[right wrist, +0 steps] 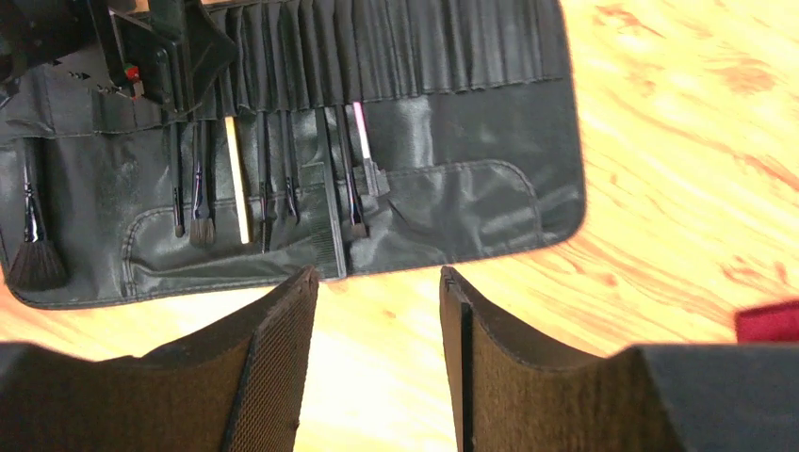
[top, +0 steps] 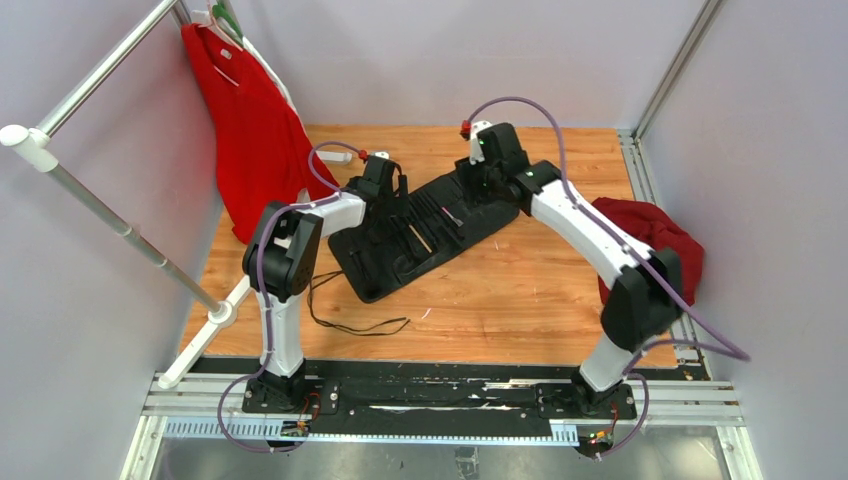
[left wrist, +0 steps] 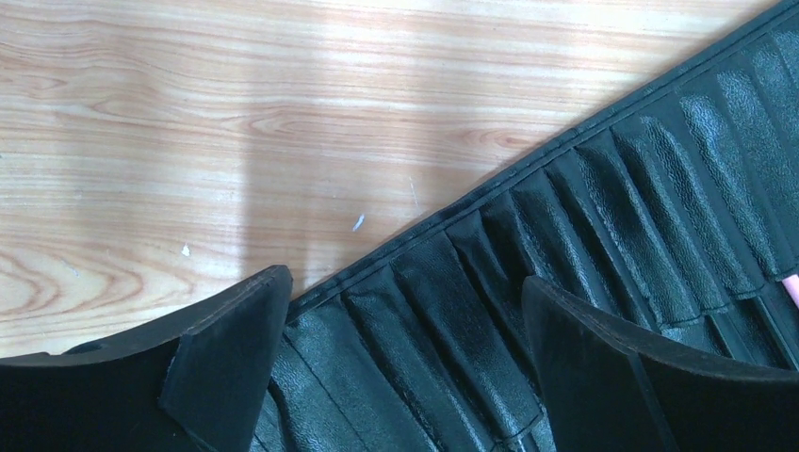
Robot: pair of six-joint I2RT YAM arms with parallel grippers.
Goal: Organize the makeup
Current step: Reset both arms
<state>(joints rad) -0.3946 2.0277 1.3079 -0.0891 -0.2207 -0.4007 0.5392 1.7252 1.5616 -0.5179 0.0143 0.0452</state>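
The makeup sits tucked in a row in the pockets of the black case, which lies spread open on the tabletop. Seen from the right wrist, the row lies just beyond the right claw. There is a fluffy brush at the far left end, then a pale stick, then a comb reaching to the case's near edge. A pink-handled tool is the last one at the right end. The right claw hangs over bare wood just off that near edge, its jaws parted to a middling gap with nothing between them.

The left claw stands wide over the pleated pocket strip on the case's far side, toward the fluffy brush's end. One finger is at the case's border and the other is over the pockets. It grips nothing, but I cannot tell whether its pads rest on the fabric.

The handles vanish into the pockets, and the thin dark tools between stick and comb look too alike to tell apart. From above, both arms cover parts of the case. In the left wrist view only a sliver of pink shows at the right border.
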